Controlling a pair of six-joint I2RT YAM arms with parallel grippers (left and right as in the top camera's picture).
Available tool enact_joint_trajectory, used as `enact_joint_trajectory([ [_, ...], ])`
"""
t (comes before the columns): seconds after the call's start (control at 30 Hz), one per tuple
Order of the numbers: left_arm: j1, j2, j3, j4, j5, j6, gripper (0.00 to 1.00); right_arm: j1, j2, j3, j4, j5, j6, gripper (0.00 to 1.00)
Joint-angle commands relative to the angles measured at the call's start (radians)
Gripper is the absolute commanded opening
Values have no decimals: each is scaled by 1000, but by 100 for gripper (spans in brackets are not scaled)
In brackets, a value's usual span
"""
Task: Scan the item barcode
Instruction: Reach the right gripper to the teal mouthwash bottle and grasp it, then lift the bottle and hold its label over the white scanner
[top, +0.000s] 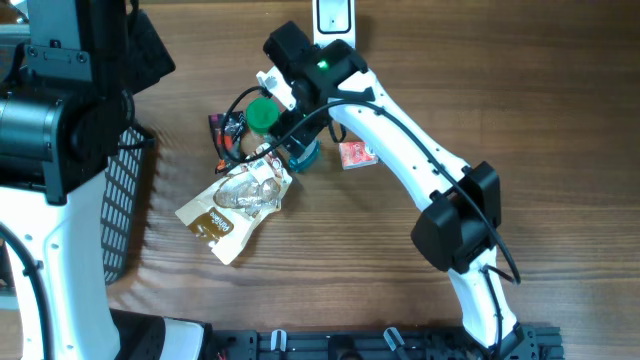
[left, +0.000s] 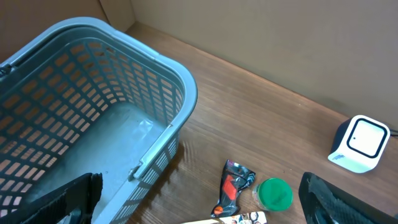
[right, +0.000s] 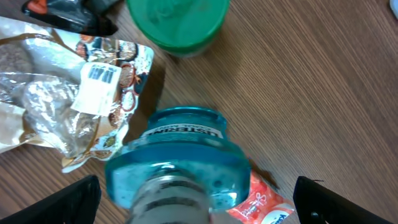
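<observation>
Right gripper (right: 198, 208) wide open over the bottle (right: 171, 155)
We read this as the pick: bottle unheld beside the bag (right: 68, 106); next, close on it and turn its barcode to the scanner (top: 332, 18). Left gripper (left: 205, 208) open, empty

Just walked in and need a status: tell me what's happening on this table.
The right tool hangs open over a blue mouthwash bottle, not gripping it. The left tool is open near the grey basket. The white scanner stands apart, with nothing held up to it.
</observation>
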Motion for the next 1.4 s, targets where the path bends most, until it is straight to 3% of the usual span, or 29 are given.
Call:
enact_joint_trajectory([
  [0.0,8,-7,5,-1,2,-11,100,-1,56,13,1,-39,-11,100],
  [0.7,8,-7,5,-3,13,-29,100,-1,114,13,-2,-46,-22,100],
  [0.83,8,-7,5,-12,13,-29,100,-1,114,13,-6,3,-22,85],
  [0.9,8,-7,5,-13,13,-29,100,-1,114,13,-5,3,-22,69],
  [1.1,8,-7,5,-13,13,-29,100,-1,114,13,-5,2,-10,69],
  [1.37,8,-7,5,-14,13,-29,100,-7,17,13,-46,-70,192,69],
])
